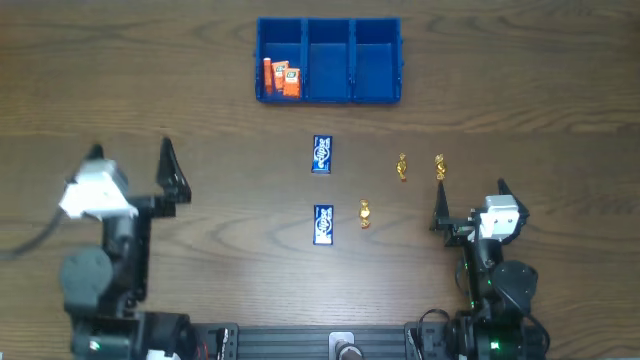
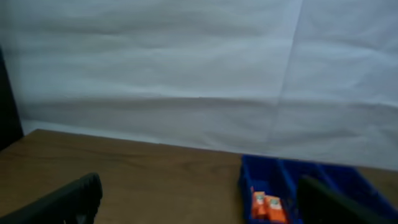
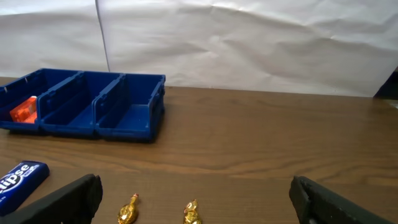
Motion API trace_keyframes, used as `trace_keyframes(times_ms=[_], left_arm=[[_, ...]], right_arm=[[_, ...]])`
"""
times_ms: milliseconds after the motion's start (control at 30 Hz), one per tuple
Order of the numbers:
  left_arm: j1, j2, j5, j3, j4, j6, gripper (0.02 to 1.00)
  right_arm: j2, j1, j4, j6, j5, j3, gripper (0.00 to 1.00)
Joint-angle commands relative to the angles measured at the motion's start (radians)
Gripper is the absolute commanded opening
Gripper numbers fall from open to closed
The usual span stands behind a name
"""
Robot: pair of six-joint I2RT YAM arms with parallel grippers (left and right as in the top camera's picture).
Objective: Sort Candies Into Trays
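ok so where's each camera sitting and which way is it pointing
Top view: above the table, looking straight down; both arms, left hand, right hand.
Left wrist view: on the left arm, facing the blue tray and backdrop; own fingers.
Right wrist view: on the right arm, facing tray, gold candies; own fingers.
Shared: all see the tray's orange candies.

A brown wood-grain table spreads wide from left to right. Along its far edge hangs a creased white sheet, its panels meeting at an upright seam.

Dark wood-grain table; white sheet backdrop behind.
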Motion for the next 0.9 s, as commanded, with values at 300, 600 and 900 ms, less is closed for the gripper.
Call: trace_keyframes(times_ms=[300,600,900], left_arm=[[0.048,-0.350,0.069,-0.450,0.032,0.084,0.998],[0.046,-0.343,0.069,-0.450,-0.111,0.084,0.998],[0.046,-0.343,0.069,-0.450,-0.112,0.084,0.998]], right_arm=[[-0.007,-0.005,-0.008,-0.016,-0.002,0.000,1.000],[-0.007,-0.005,-0.008,-0.016,-0.002,0.000,1.000],[-0.007,-0.005,-0.008,-0.016,-0.002,0.000,1.000]])
